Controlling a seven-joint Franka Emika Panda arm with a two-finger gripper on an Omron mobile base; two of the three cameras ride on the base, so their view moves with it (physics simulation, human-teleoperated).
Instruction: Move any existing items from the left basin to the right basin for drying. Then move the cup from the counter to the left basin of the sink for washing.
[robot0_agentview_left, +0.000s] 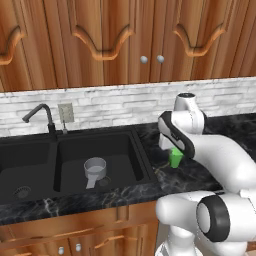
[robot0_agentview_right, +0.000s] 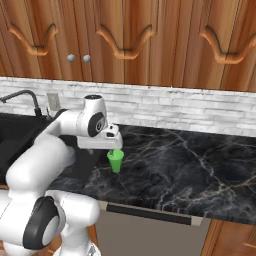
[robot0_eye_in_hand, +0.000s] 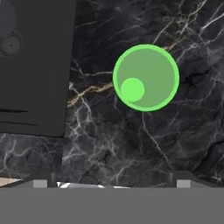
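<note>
Black veined marble tabletop (robot0_agentview_right: 190, 165) carries upright green cup (robot0_agentview_right: 116, 160); claw (robot0_eye_in_hand: 111, 181) hangs above it, jaws wide, wooden cabinets (robot0_agentview_right: 150, 40) overhead.

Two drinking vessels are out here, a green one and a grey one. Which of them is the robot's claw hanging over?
The small bright green plastic tumbler on the black marble counter: the open gripper hangs just above it. The grey translucent vessel sits in the sink's right basin.

Cup (robot0_agentview_left: 175, 158) partly behind the arm; left basin (robot0_agentview_left: 20, 170) cut by the frame edge, perhaps half.
</note>
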